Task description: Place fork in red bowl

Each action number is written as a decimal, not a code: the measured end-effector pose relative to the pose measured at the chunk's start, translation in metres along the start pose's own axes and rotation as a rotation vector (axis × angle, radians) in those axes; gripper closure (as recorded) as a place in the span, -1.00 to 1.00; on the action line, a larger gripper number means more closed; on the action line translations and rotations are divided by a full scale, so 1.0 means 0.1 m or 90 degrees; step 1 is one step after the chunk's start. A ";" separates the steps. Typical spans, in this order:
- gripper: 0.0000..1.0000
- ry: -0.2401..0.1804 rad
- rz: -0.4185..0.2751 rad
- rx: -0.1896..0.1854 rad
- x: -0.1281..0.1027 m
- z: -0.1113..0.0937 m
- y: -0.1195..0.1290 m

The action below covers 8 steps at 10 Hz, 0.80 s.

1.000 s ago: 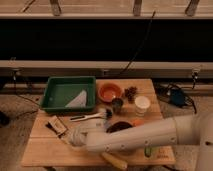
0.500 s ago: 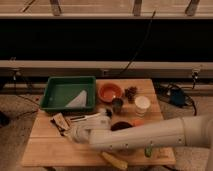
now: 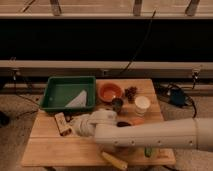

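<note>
Reaching in from the right edge of the view, the robot's white arm [image 3: 150, 134] lies low across the front half of the bench [image 3: 55, 147]. Its claw [image 3: 80, 125] is at the left-centre of the top, just beside a small packet [image 3: 62, 123] and in front of the green tray [image 3: 67, 79].

The claw is pressed together. Whether it is pinching anything cannot be told, because the wrist housing covers the spot beneath it. The fork cannot be made out anywhere on the open wood, so it most likely lies under the claw or in its grip.

The red bowl [image 3: 110, 92] stands behind and to the right of the claw, next to the tray's right wall. A dark cup [image 3: 117, 104] sits just in front of it, and a white cup [image 3: 142, 105] stands further right. Nothing shows inside the bowl.

The step in hand looks like the pick-up, or the start of the carry, rather than the drop. Assuming the fork is held, the next move calls for a lift clear of the bench. The claw then needs a short swing back and to the right, passing over or around the dark cup. The fork can be let go once the claw is above the bowl's glossy inside.
</note>
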 end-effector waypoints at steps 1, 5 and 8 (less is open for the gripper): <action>1.00 -0.003 0.001 0.006 -0.02 -0.05 -0.06; 1.00 -0.008 0.008 0.028 -0.01 -0.25 -0.25; 1.00 -0.015 0.010 0.050 -0.07 -0.47 -0.44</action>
